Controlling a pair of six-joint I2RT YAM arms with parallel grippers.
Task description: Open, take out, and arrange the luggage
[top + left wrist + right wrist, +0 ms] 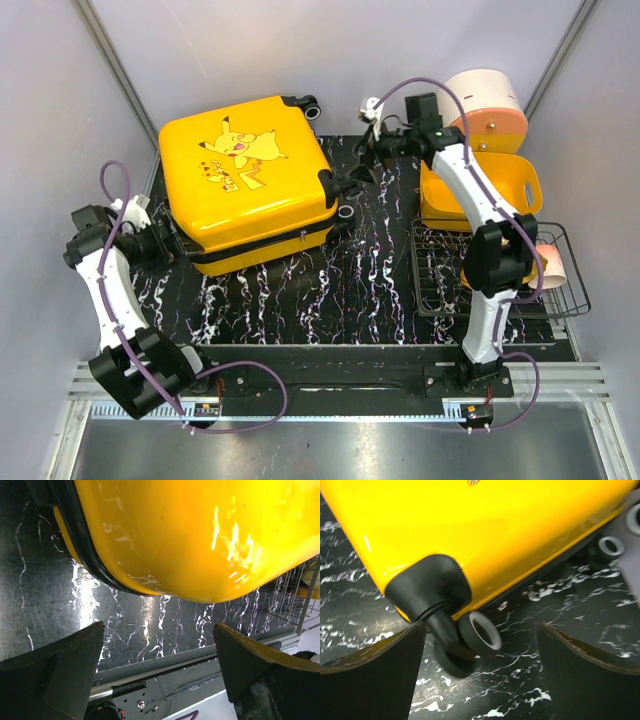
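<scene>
Left gripper (pixel 157 632) hangs with its jaws spread wide and nothing between them, just off the 8 o'clock corner of the luggage (pixel 245 180), not touching the shell. That closed yellow case lies flat, printed lid up, on the mat (pixel 370 285) towards 11 o'clock, its left edge close to the side wall (pixel 60 120). Bare mat runs along its 6 o'clock edge and out to 3 o'clock. At the case's 3 o'clock side the right gripper (pixel 362 172) also stands fully open and empty, a black-and-white wheel (pixel 487 636) just ahead of its fingers. Further right, the wire rack (pixel 560 300) sits at 4 o'clock and the yellow basket (pixel 510 180) at 2 o'clock, partly covered by the right arm. The case's seam shows as a black band along its edge.
</scene>
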